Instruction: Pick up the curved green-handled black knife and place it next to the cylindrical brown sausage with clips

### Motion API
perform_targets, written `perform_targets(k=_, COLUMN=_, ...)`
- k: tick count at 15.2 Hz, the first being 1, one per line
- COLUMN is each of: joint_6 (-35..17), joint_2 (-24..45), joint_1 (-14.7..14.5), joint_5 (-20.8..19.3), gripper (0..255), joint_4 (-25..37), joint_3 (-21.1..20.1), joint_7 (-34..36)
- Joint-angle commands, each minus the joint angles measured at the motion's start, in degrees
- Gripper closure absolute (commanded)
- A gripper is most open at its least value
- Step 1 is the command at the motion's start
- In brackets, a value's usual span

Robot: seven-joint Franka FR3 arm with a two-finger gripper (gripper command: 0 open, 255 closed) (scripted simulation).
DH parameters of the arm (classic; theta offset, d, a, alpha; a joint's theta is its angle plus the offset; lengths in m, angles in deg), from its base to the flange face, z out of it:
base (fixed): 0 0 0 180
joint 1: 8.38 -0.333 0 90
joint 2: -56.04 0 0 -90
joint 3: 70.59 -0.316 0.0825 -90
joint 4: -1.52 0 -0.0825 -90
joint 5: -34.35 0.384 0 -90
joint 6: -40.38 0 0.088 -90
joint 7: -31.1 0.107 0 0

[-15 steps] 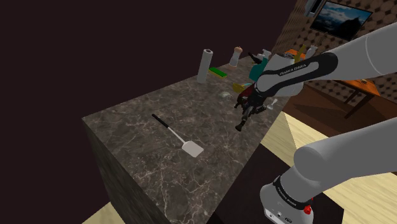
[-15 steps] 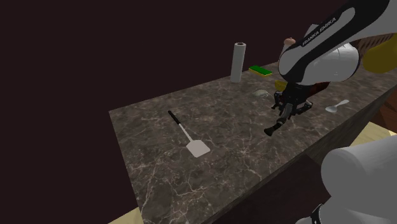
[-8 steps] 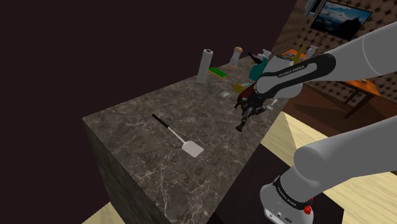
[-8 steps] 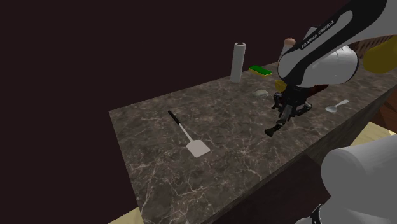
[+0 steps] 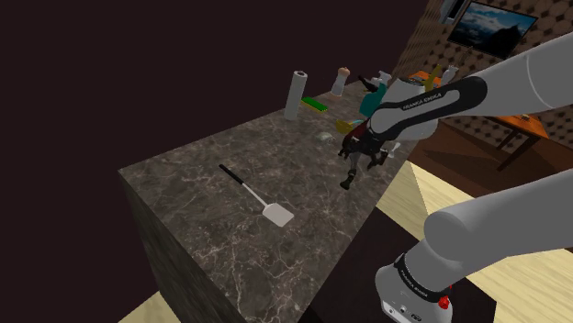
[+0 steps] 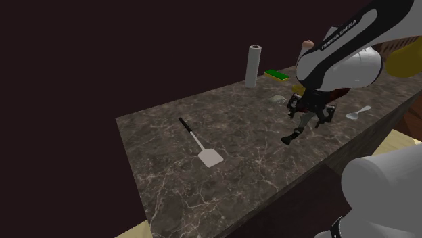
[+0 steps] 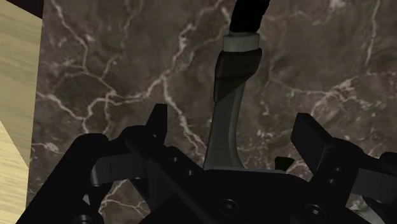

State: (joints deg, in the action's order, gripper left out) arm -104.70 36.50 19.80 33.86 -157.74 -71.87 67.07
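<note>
My black gripper (image 5: 362,156) (image 6: 308,116) hangs low over the dark marble counter (image 5: 202,202) near its far end. In the wrist view the gripper (image 7: 235,127) is open, its fingertips (image 7: 159,122) standing clear on either side of the knife (image 7: 224,127). The knife has a grey-green handle and a black blade with a pale collar. It slants down from the hand, and its blade end (image 5: 347,181) (image 6: 289,138) is at the counter top. The dark reddish-brown sausage (image 5: 352,136) (image 6: 340,94) lies right behind the hand, mostly hidden by it.
A white spatula with a black handle (image 5: 264,204) (image 6: 203,150) lies mid-counter. A paper roll (image 5: 296,94) (image 6: 253,65), a green sponge (image 5: 317,104) and bottles (image 5: 342,81) stand at the far end. A white spoon (image 6: 358,113) lies by the counter's edge beside the arm.
The fingers were shut on the knife and now stand apart from it. The knife keeps its slanted place under the hand. The arm has barely moved.
</note>
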Motion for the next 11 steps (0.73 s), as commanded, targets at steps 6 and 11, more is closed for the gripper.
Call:
perform_targets(k=6, joint_6=8.74, joint_2=-6.57, joint_1=-0.18, joint_5=0.23, gripper=0, joint_4=2.12, joint_3=0.08, joint_7=-0.16)
perform_targets(k=11, joint_6=8.74, joint_2=-6.56, joint_1=-0.18, joint_5=0.23, gripper=0, joint_4=2.13, joint_3=0.08, joint_7=-0.15)
